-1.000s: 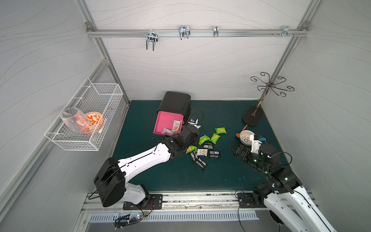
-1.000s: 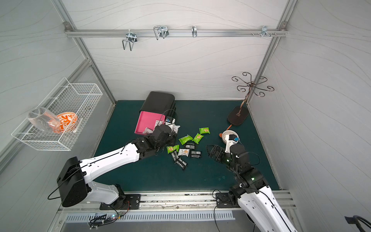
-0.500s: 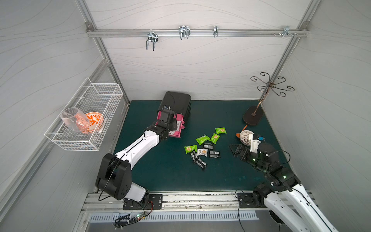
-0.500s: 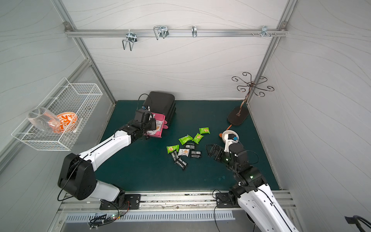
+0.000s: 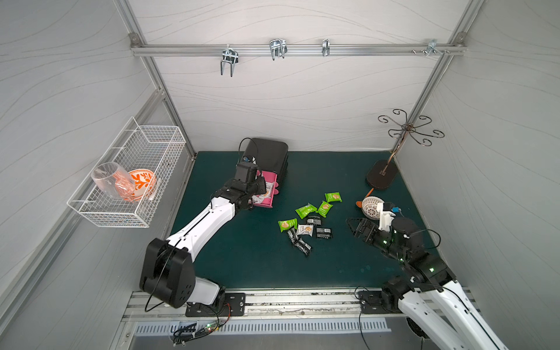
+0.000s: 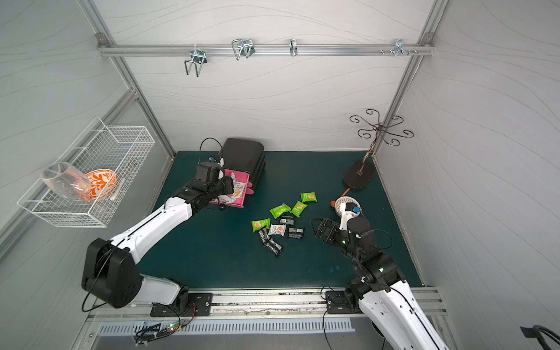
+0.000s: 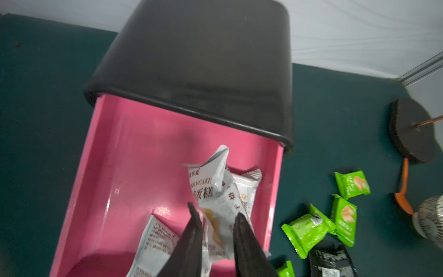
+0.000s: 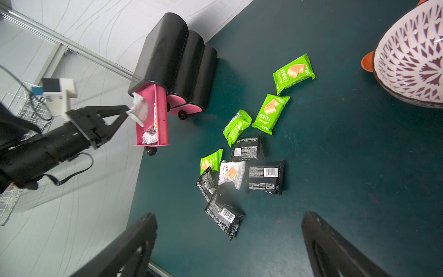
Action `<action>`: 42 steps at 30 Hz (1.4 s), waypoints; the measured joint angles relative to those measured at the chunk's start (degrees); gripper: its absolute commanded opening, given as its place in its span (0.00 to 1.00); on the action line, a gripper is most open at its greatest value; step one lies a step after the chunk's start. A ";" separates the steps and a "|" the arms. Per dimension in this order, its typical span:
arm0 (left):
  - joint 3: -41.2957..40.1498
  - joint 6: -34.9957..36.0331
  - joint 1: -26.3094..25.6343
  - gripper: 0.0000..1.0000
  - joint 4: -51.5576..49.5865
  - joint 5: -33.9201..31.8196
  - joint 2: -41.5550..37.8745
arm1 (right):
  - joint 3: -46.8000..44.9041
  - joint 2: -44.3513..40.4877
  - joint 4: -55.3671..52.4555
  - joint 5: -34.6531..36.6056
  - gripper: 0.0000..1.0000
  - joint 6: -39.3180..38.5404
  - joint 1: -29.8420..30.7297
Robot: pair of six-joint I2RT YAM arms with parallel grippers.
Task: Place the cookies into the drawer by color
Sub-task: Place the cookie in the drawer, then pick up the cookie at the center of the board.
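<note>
A white packet (image 7: pixel 215 189) hangs over the open pink drawer (image 7: pixel 134 153), upper centre in both top views, between the narrowly parted tips of the left tool (image 7: pixel 215 209); whether they grip it cannot be told. Loose cookies (image 5: pixel 305 210) cluster mid-worktop (image 5: pixel 242 260), with bare mat around them. The right tool (image 8: pixel 230 215), spread wide and empty, hovers lower right, its arm cropped.

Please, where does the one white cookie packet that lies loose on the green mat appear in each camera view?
In a top view: the white packet lies in the middle, among black packets.
In a top view: again in the middle.
Left wrist: not in it.
Right wrist: in the centre, beside black packets.
Shared landmark: the open pink drawer.
</note>
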 measured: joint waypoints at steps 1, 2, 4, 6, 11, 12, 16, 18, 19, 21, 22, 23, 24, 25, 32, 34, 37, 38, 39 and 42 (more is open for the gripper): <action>-0.33 -0.04 -0.81 0.27 -0.07 -0.28 -1.84 | 0.00 0.04 0.02 -0.02 0.99 0.02 0.00; -0.46 0.07 -2.03 0.25 -0.24 -0.74 -3.48 | 0.00 0.11 0.04 -0.04 0.99 0.07 0.00; -0.46 0.59 -5.62 0.19 -0.26 -2.10 -5.88 | 0.00 0.42 0.09 -0.35 0.99 0.13 0.00; -0.46 1.03 -8.68 0.16 -0.35 -2.91 -7.15 | 0.00 0.85 0.11 -0.70 0.99 0.15 0.00; -1.81 1.90 -11.43 0.07 -0.61 -6.27 -7.87 | 0.00 1.38 0.13 -1.11 0.99 0.17 0.00; -1.92 2.16 -11.39 0.06 -1.20 -7.02 -7.76 | 0.00 1.38 0.13 -1.14 0.99 0.15 0.00; -1.95 2.69 -11.17 0.03 -2.10 -6.67 -7.65 | 0.00 1.25 0.11 -1.05 0.99 0.13 0.00; -1.95 2.62 -11.96 0.03 -2.01 -4.74 -7.58 | 0.00 1.20 0.13 -1.05 0.99 0.13 0.00; -1.95 2.56 -13.07 0.03 -1.92 -4.09 -7.37 | 0.00 1.22 0.13 -1.03 0.99 0.13 0.00; -1.88 2.62 -16.83 0.04 -1.53 -3.06 -6.03 | 0.00 1.22 0.13 -1.05 0.99 0.15 0.00; -1.70 2.78 -19.41 0.05 -1.55 -2.82 -4.68 | 0.00 1.27 0.15 -1.07 0.99 0.17 0.00; -1.33 3.10 -22.14 0.06 -1.64 -2.78 -2.84 | 0.00 1.33 0.17 -1.07 0.99 0.20 0.00; -0.96 3.80 -24.59 0.08 -1.62 -2.62 -0.81 | 0.00 1.40 0.22 -1.07 0.99 0.20 0.00; -0.48 4.68 -27.12 0.10 -1.70 -2.67 1.77 | 0.00 1.51 0.24 -1.07 0.99 0.22 0.00; 1.79 12.35 -32.44 0.42 -6.40 1.16 15.54 | 0.00 1.44 0.07 -1.05 0.99 0.13 0.00; 2.93 13.40 -32.30 0.54 -7.91 1.55 17.88 | 0.00 0.83 -0.07 -0.96 0.99 0.15 0.00; 4.15 13.44 -32.15 0.64 -8.31 2.05 19.89 | -0.13 -0.37 -0.02 -0.83 0.99 0.28 0.00; 4.50 13.22 -32.11 0.66 -8.26 2.36 20.41 | -0.28 -0.61 0.00 -0.85 0.99 0.42 0.00; 4.76 13.09 -32.09 0.67 -8.13 2.64 20.83 | -0.42 -0.68 -0.02 -0.85 0.99 0.50 0.00; 5.99 12.59 -32.09 0.67 -7.58 3.04 23.08 | -0.79 -0.63 -0.09 -0.85 0.99 0.57 0.00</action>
